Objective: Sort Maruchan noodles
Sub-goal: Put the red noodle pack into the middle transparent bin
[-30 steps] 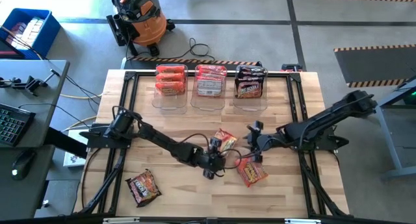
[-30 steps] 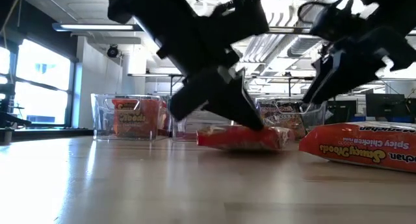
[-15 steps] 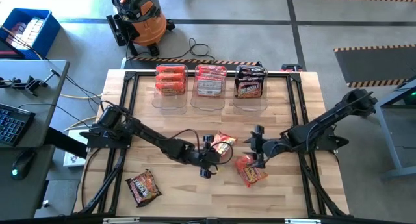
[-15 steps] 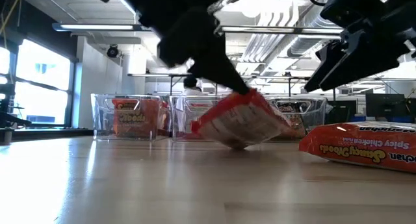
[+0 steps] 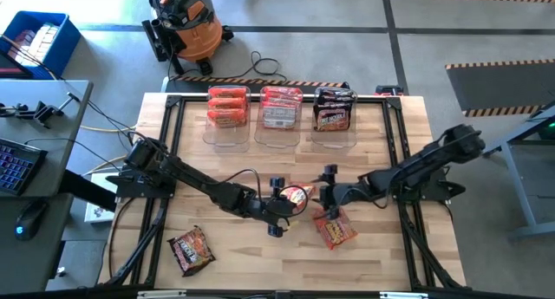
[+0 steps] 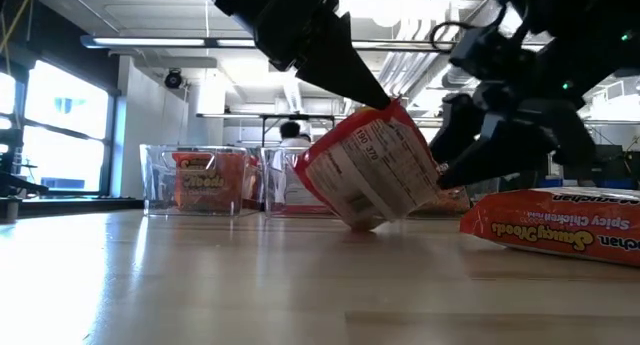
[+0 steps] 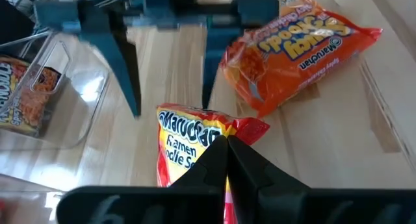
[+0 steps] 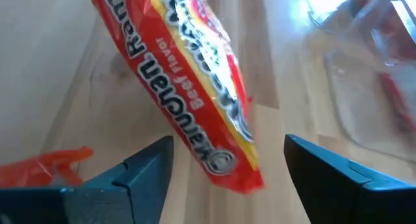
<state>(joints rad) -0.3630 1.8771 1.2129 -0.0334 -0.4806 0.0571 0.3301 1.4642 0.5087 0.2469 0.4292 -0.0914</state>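
Note:
A red Maruchan packet [image 6: 375, 170] stands steeply tilted near the table's middle, with my left gripper [image 5: 284, 202] shut on its raised end. My right gripper [image 5: 329, 193] is open just to its right, and in the right wrist view the packet [image 8: 188, 87] shows ahead of the two fingers, untouched. An orange packet [image 5: 335, 229] lies flat on the table under the right gripper. A dark packet [image 5: 191, 250] lies flat at the near left. My left gripper pinches the red packet's upper edge [image 7: 229, 130], close to a corner, between its two shut fingers. The fingers come slanting down from the table's left. The packet hangs tilted below them, its lower end [image 6: 362, 223] down at the table top.
Three clear bins stand along the far edge: one with orange packets [image 5: 227, 115], one with red-and-white packets [image 5: 279, 115] and one with dark packets [image 5: 335, 113]. A black frame [image 5: 165, 143] runs around the table.
My left gripper has gone up with the red packet's end. The packet has tipped from lying flat to a steep tilt, and its lower end has stayed down. My right gripper has come down and toward the red packet.

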